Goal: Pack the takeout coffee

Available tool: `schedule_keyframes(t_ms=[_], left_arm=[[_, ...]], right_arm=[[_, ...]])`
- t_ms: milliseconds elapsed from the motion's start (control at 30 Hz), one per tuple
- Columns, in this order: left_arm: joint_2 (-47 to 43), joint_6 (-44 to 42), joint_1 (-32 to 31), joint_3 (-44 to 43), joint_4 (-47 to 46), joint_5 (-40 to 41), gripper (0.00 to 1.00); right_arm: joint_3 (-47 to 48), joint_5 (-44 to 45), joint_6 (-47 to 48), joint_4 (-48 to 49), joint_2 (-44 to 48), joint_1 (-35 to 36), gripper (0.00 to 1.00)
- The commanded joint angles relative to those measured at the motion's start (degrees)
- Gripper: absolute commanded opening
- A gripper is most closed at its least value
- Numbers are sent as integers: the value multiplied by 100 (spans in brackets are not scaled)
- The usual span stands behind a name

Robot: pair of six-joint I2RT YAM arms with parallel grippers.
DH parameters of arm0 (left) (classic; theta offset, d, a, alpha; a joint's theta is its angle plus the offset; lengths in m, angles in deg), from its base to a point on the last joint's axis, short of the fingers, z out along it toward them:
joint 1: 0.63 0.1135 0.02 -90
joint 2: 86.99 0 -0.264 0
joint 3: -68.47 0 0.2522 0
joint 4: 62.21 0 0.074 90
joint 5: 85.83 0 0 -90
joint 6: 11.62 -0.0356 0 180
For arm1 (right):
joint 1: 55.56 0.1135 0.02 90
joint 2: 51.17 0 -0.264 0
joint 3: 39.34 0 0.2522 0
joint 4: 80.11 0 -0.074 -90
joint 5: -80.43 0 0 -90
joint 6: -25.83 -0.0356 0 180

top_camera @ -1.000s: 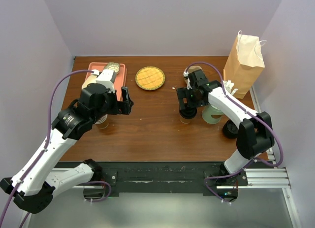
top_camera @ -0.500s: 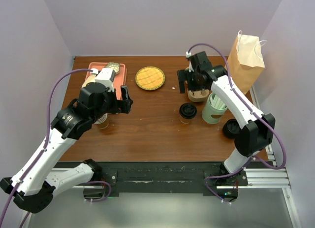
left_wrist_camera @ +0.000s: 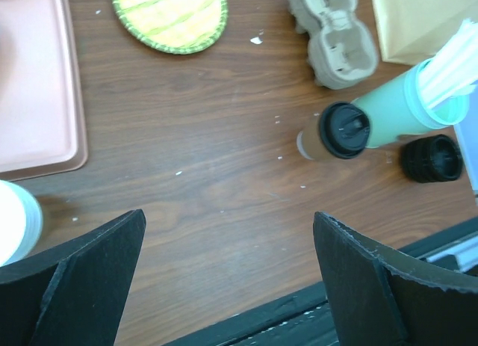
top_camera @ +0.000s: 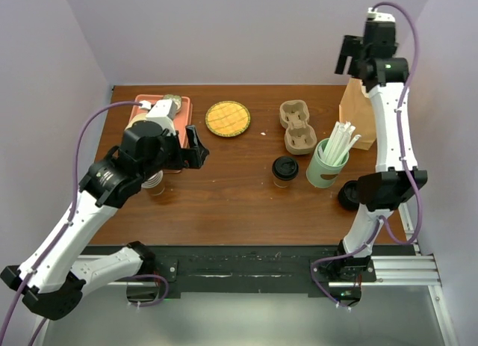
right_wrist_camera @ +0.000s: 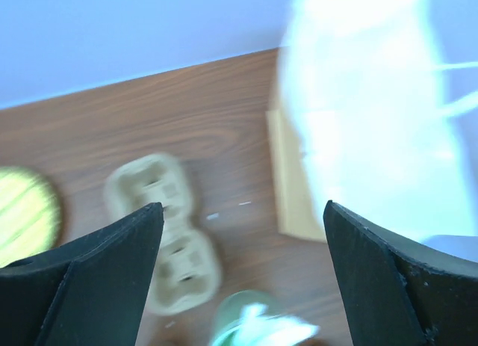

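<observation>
The takeout coffee (top_camera: 284, 170), a small tan paper cup with a black lid, stands alone on the wooden table beside the green straw cup. It also shows in the left wrist view, the takeout coffee (left_wrist_camera: 340, 131) at the upper right. My left gripper (top_camera: 196, 153) hovers open over the table's left half, well left of the coffee; in its own view the left gripper (left_wrist_camera: 228, 219) has only bare wood between its fingers. My right gripper (top_camera: 349, 60) is raised high at the back right above the paper bag (top_camera: 366, 105). The right gripper (right_wrist_camera: 243, 208) is open and empty, and its view is blurred.
A pulp cup carrier (top_camera: 296, 127) lies behind the coffee. A green cup of white straws (top_camera: 327, 164) stands to its right, black lids (top_camera: 349, 196) nearer the front. A yellow woven mat (top_camera: 228, 118) and pink tray (top_camera: 179, 118) sit at the back left. Paper cups (top_camera: 155, 184) stand under the left arm.
My right arm has swung away from the coffee, past the cup carrier, and risen high above the paper bag. The coffee stays on the table. The left arm has barely moved.
</observation>
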Motion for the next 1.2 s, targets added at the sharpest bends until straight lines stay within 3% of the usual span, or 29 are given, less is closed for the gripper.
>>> schedule_keyframes(t_ms=[0, 233, 500, 633, 833, 867, 1000, 1100, 1167], left_arm=[[-453, 213, -7, 208, -494, -306, 100], [-437, 134, -16, 596, -618, -552, 100], [-445, 239, -7, 860, -706, -657, 100], [-419, 239, -7, 860, -653, -649, 100], [-401, 301, -7, 939, -644, -693, 99], [-393, 301, -7, 948, -644, -702, 99], [-366, 301, -7, 948, -679, -693, 99], [-366, 301, -7, 930, -679, -728, 98], [-410, 292, -16, 913, -670, -746, 98]], right_arm=[[-18, -416, 438, 523, 205, -297, 91], [-168, -882, 719, 1166, 91, -824, 84], [-370, -865, 1185, 1763, -190, -886, 81], [-1072, -1033, 1054, 2492, 91, -895, 76], [-1117, -875, 852, 2590, 99, -895, 65], [-1161, -866, 852, 2625, 117, -886, 61], [-1188, -927, 886, 2634, 144, -895, 22], [-960, -858, 975, 2503, 39, -886, 4], [-670, -691, 1070, 2467, -31, -886, 0]])
